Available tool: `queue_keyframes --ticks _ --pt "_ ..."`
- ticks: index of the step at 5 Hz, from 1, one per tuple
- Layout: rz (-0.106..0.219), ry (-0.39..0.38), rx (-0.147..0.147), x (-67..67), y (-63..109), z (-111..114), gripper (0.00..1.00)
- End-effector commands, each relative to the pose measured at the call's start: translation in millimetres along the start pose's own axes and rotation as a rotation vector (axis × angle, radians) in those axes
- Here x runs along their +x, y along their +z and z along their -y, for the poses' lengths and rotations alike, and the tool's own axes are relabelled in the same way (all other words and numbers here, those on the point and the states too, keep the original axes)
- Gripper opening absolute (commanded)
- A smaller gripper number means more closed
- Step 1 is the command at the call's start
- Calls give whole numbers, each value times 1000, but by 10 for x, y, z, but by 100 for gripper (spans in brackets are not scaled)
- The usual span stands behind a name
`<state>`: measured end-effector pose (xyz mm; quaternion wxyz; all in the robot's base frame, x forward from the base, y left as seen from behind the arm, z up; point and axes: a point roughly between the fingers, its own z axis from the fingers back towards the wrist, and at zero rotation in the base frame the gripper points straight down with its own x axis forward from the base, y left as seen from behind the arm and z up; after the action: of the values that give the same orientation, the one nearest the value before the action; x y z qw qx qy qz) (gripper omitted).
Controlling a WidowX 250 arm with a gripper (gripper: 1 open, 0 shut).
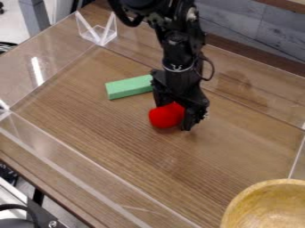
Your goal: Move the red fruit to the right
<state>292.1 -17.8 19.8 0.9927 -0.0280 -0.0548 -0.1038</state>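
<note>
My tool looks open at the fruit, towards five o'clock from the block; probably only withdrawal remains.

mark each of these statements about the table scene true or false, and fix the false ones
1. The red fruit rests on the wooden table. True.
2. The green block lies on top of the red fruit. False: it lies on the table, apart from the fruit.
3. The yellow bowl is cut off by the picture's edge. True.
4. The robot arm reaches over the yellow bowl. False: it comes down at the red fruit, well away from the bowl.
5. The red fruit is inside the yellow bowl. False: it is outside it, out on the table.
</note>
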Motion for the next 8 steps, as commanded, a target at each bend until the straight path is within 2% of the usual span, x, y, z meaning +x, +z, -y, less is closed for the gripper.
queue_keyframes --ticks 1,2,3,5,6,7,8 --pt "-9 64 7 -82 -15 38 100" --pt "-10 108 18 -114 -16 71 100" --pt "-5 127 15 -100 -17 125 0" --pt "52 206 12 200 343 16 0" --pt "89 204 7 442 576 42 0" --pt "120 184 -11 770 764 67 0" --pt "94 146 -5 937 532 46 0"
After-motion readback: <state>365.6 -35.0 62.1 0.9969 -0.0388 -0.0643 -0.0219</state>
